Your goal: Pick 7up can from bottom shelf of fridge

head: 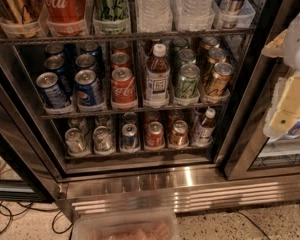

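Note:
The fridge [190,190] stands open, with a ribbed steel base. Its bottom shelf [140,153] holds a front row of small cans in clear trays. Two pale greenish-silver cans stand at the left, the 7up can [103,138] and one like it [75,140]; their labels are not readable. Right of them are a blue-and-silver can [129,135], a red can, a copper-coloured can and a small bottle [204,126]. My gripper [286,108], cream and white, hangs close to the camera at the right edge, in front of the door frame, well right of and apart from the cans.
The middle rack holds Pepsi cans [88,88], Coke cans [123,86], a bottle [157,76] and green cans [188,81]. A dark frame post [250,104] stands right of the shelves. A clear plastic bin [125,226] sits on the floor in front. Cables [10,219] lie at the lower left.

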You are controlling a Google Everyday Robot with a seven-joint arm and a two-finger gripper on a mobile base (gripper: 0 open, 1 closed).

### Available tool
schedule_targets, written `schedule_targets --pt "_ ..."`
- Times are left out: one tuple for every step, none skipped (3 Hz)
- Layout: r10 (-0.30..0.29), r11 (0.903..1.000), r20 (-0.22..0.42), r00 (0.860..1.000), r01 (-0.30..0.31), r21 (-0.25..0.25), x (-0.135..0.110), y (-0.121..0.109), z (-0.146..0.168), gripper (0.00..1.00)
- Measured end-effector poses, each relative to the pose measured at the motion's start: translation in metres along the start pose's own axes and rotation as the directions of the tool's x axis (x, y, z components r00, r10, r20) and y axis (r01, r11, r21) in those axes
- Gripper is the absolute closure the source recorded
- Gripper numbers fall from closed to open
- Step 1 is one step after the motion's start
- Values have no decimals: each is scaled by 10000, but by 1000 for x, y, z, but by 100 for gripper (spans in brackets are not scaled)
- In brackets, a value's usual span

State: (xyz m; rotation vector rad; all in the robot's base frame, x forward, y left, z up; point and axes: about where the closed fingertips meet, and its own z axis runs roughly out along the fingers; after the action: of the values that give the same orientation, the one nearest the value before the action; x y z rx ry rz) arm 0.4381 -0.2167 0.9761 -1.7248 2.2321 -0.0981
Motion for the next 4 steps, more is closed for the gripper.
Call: schedule_targets --pt "19 10000 57 10000 -19 75 -1 0 -1 0" --pt "386 9990 693 9968 -401 194 -8 3 13 0" --pt "1461 9887 1920 9705 -1496 35 -21 21 47 0" --pt "2375 9688 2996 9240 -2478 -38 -39 31 77 0"
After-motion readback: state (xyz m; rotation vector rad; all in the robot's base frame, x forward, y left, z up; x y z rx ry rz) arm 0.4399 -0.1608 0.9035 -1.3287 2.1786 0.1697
